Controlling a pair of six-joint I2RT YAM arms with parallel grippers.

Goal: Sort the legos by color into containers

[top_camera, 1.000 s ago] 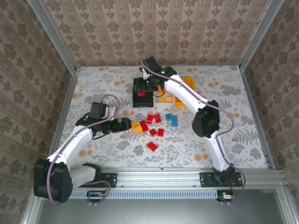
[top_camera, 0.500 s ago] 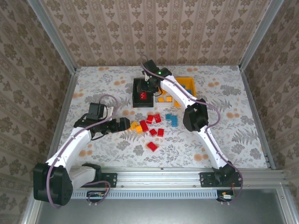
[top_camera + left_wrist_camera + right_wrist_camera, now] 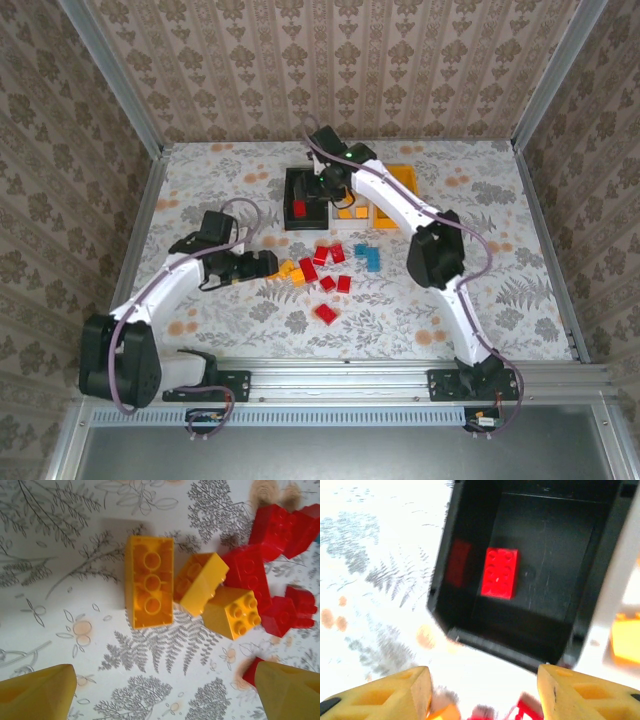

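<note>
Loose legos lie mid-table: orange ones (image 3: 290,270), red ones (image 3: 322,262) and blue ones (image 3: 368,256). My left gripper (image 3: 268,265) hovers just left of the orange legos, open and holding nothing. In the left wrist view its gripper (image 3: 165,695) frames bare cloth, with an upturned orange lego (image 3: 149,582) and two smaller orange legos (image 3: 232,612) beyond. My right gripper (image 3: 330,190) hangs open over the black container (image 3: 305,198). One red lego (image 3: 500,572) lies flat on that container's floor, beyond the empty right gripper (image 3: 482,695).
The white container (image 3: 372,216) beside the black one holds orange legos (image 3: 352,211). An orange container (image 3: 405,180) stands to the right of it. Red legos (image 3: 250,575) crowd the right of the orange cluster. Patterned cloth covers the table; walls enclose three sides.
My right gripper has opened and the red lego now lies in the black container. The left gripper has edged closer to the orange legos.
</note>
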